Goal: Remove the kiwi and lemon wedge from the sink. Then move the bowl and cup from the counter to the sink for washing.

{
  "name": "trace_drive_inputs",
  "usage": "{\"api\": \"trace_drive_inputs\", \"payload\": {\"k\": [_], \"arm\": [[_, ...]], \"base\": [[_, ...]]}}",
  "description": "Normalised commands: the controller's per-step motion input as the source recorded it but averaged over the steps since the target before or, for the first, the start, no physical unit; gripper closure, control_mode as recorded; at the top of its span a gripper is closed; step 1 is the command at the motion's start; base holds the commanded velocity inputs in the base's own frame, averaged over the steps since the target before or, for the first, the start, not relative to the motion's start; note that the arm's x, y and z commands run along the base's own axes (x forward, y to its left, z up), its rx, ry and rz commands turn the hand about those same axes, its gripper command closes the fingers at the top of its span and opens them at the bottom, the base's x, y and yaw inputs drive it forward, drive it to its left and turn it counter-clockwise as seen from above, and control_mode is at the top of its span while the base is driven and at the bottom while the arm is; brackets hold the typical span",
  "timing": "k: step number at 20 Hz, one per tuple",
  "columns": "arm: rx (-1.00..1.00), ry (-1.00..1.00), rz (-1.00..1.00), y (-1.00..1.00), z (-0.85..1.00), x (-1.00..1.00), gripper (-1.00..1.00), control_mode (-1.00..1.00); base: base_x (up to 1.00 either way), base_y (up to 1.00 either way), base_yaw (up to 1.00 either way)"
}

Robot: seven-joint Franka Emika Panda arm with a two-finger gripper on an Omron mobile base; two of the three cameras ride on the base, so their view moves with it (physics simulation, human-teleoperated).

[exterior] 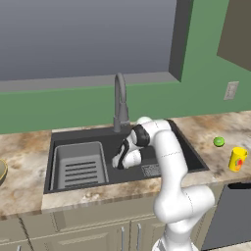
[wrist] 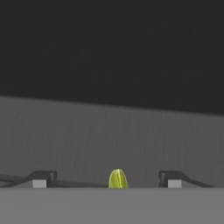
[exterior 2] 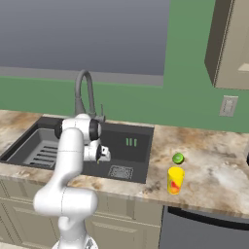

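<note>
Down in the sink (exterior: 63, 142), the gripper (wrist: 107, 178) hangs with its jaws spread wide and nothing between them but air. The lemon wedge (wrist: 117, 179) sits on the basin floor midway between the two fingertips (wrist: 41, 178), at about 6 o'clock in the hand view, standing with its long axis up toward 12. A straight close looks enough. The kiwi (exterior 2: 178, 158) already lies on the counter (exterior 2: 214, 165), just beyond the cup (exterior 2: 175, 180). The cup's red mark cannot be read.

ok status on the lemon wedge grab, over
Gripper open, down in the sink. Lemon wedge on the basin floor between the fingertips, not gripped. Kiwi already on the counter by the cup. Nothing in the way.
</note>
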Motion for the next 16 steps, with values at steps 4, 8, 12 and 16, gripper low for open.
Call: {"api": "trace_drive_inputs", "payload": {"k": [4, 8, 12, 16], "arm": [[-0.08, 0.0, 0.0, -0.11, -0.14, 0.0, -1.0, -1.0], [-0.08, 0.0, 0.0, -0.15, -0.13, 0.0, -1.0, -1.0], [-0.06, 0.0, 0.0, -0.15, -0.12, 0.0, -1.0, -1.0], [-0.04, 0.0, -0.01, -0.13, -0.16, 0.0, -1.0, -1.0]], "base": [[0.0, 0.0, 0.0], [0.0, 0.0, 0.0], [0.0, 0.0, 0.0], [0.0, 0.0, 0.0]]}}
